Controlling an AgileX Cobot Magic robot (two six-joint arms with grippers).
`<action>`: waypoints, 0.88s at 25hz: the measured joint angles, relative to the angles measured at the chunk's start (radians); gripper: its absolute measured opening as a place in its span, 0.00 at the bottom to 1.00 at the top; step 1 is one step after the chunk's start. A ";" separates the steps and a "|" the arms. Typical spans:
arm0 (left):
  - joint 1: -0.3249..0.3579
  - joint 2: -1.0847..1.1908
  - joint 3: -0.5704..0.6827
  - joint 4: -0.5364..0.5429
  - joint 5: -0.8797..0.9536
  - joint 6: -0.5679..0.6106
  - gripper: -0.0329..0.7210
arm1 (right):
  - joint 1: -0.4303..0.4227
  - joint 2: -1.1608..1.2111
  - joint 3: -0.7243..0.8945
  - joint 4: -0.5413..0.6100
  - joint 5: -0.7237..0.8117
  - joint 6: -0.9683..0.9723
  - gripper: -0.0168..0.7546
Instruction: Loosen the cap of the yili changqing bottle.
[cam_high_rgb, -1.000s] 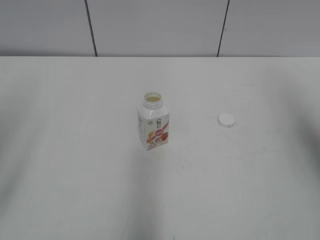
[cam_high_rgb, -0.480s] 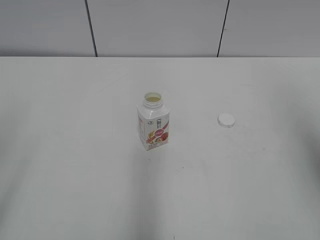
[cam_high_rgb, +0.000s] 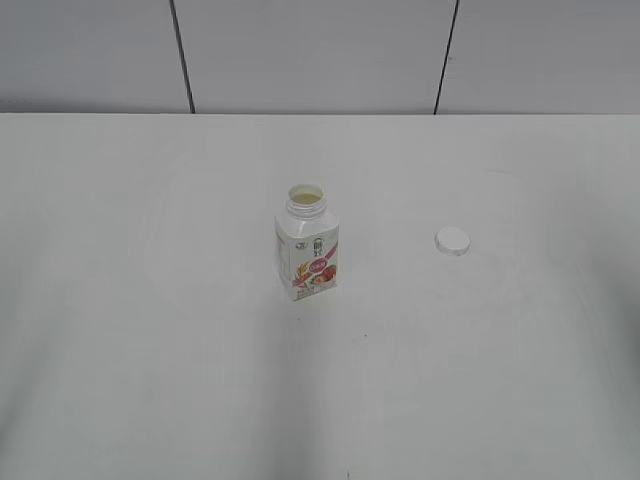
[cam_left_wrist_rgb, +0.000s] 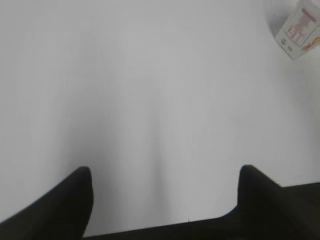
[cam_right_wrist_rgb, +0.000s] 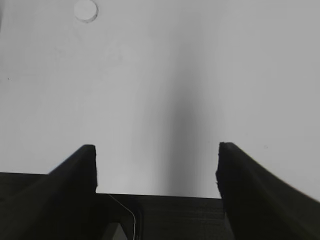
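The yili changqing bottle stands upright at the middle of the white table, its neck open with no cap on it. Its lower part shows at the top right of the left wrist view. The white cap lies flat on the table to the bottle's right, apart from it, and shows at the top left of the right wrist view. My left gripper is open and empty over bare table. My right gripper is open and empty over bare table. Neither gripper shows in the exterior view.
The white table spreads wide around the bottle. A grey panelled wall stands behind its far edge. Soft arm shadows lie along the table's left and right sides.
The bottle and cap have not moved. The shadows at the table's left and right edges have grown fainter and shifted outward.
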 joint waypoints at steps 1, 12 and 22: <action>0.000 -0.019 0.001 -0.001 -0.004 0.000 0.77 | 0.000 -0.005 0.007 0.001 0.000 0.000 0.78; 0.000 -0.210 0.003 -0.005 -0.008 0.000 0.77 | 0.000 -0.153 0.180 0.043 -0.025 -0.021 0.78; 0.000 -0.296 0.003 -0.011 -0.008 0.000 0.77 | 0.000 -0.350 0.369 0.045 -0.068 -0.023 0.78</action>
